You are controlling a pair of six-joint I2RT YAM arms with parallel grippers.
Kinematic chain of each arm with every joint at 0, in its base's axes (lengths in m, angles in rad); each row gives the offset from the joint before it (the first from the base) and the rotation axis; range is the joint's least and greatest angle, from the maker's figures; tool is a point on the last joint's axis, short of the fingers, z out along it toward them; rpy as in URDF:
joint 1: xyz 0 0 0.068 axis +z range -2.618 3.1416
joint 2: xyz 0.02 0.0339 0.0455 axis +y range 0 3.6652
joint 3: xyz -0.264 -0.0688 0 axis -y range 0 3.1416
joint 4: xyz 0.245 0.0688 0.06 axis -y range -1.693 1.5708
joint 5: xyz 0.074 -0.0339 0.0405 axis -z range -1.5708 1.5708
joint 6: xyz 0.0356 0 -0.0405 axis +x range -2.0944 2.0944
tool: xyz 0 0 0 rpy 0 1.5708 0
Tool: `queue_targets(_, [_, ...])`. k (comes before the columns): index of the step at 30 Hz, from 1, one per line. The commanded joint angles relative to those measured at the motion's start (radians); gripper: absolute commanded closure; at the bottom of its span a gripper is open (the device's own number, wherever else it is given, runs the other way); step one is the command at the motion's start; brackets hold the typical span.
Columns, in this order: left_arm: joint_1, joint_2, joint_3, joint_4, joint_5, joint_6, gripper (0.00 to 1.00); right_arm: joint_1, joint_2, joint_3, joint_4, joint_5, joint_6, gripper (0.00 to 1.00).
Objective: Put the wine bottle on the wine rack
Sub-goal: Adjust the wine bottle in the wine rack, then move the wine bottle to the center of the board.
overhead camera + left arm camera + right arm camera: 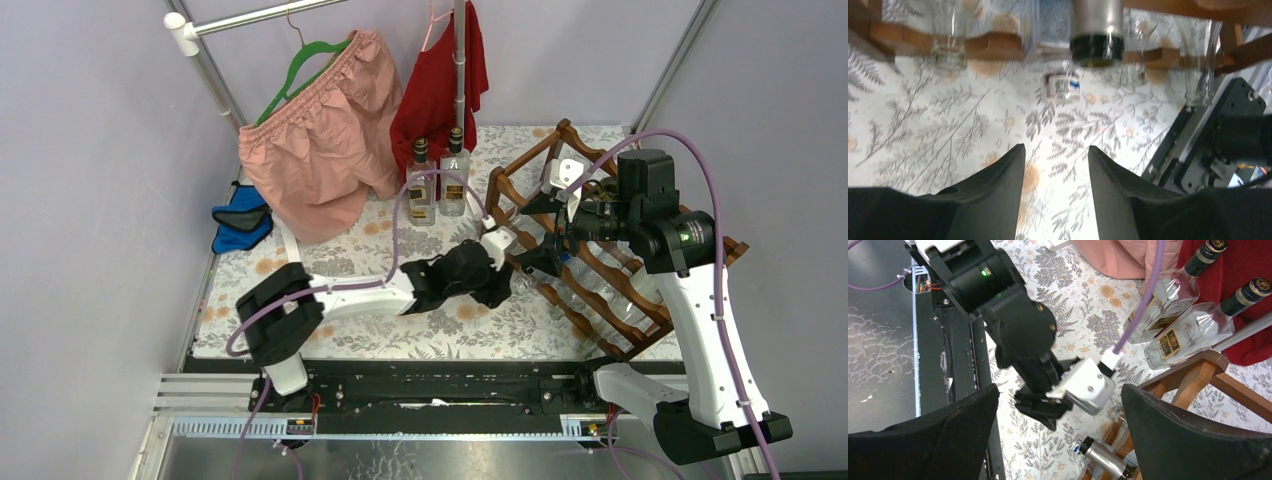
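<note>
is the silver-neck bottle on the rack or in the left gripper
Lying on the rack: the bottle pokes its silver neck out over a rail, and the left gripper is open, holding nothing.

The top edge cuts off the grey-capped dark glass wine bottle (1096,25) and reddish-brown wooden wine rack (998,44). A white barcode label (1060,86) is blurred.

Robot lab booth: bare grey walls (80,200) around a floral-clothed table (450,335).
</note>
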Motion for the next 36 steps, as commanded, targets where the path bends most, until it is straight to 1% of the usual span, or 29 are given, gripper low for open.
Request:
queue_targets(1, [0.007,-0.144,-0.119,0.07,0.009,-0.003,0.43,-0.009,-0.016,-0.002,0.01,-0.037,-0.014,0.0])
queue_targets(4, [0.007,-0.253,-0.196,0.052,0.002,0.023,0.43,-0.009,-0.018,-0.004,0.01,-0.04,-0.017,0.0])
queue_targets(6, [0.006,-0.33,-0.219,0.01,-0.058,0.067,0.43,-0.009,-0.018,-0.009,0.012,-0.042,-0.017,0.0])
queue_targets(7, [0.008,-0.367,-0.22,-0.023,-0.095,0.093,0.39,-0.009,-0.018,-0.012,0.017,-0.042,-0.015,0.0])
queue_targets(9, [0.028,-0.426,-0.205,-0.09,-0.157,0.136,0.3,-0.009,-0.019,-0.021,0.028,-0.042,-0.008,0.0])
queue_targets(10, [0.052,-0.447,-0.188,-0.13,-0.176,0.145,0.23,-0.01,-0.019,-0.027,0.034,-0.045,-0.004,0.0])
queue_targets(11, [0.089,-0.462,-0.166,-0.186,-0.176,0.147,0.21,-0.009,-0.021,-0.033,0.042,-0.048,0.0,0.0])
queue_targets(13, [0.192,-0.481,-0.117,-0.255,-0.14,0.138,0.19,-0.009,-0.023,-0.051,0.057,-0.053,0.01,0.0])
queue_targets(14, [0.236,-0.487,-0.092,-0.281,-0.131,0.13,0.16,-0.009,-0.024,-0.059,0.063,-0.055,0.015,0.0])
queue_targets(18, [0.342,-0.505,-0.013,-0.31,-0.128,0.101,0.02,-0.009,-0.023,-0.082,0.086,-0.061,0.028,0.0])
queue_targets(23, [0.433,-0.486,0.032,-0.262,-0.07,0.058,0.01,-0.009,-0.017,-0.093,0.103,-0.076,0.041,0.0])
queue_targets(27, [0.49,-0.41,0.097,-0.253,-0.044,0.013,0.02,-0.009,-0.015,-0.101,0.119,-0.081,0.05,0.0])
queue_targets(29, [0.498,-0.364,0.135,-0.249,-0.048,-0.009,0.05,-0.01,-0.015,-0.104,0.123,-0.079,0.051,0.0])
queue_targets(31, [0.498,-0.316,0.178,-0.255,-0.081,-0.034,0.1,-0.009,-0.015,-0.107,0.125,-0.077,0.053,0.0])
queue_targets(33, [0.498,-0.256,0.252,-0.32,-0.16,-0.065,0.15,-0.009,-0.016,-0.108,0.127,-0.077,0.053,0.0])
queue_targets(36, [0.498,-0.189,0.342,-0.406,-0.241,-0.085,0.16,-0.009,-0.017,-0.108,0.128,-0.078,0.053,0.0])
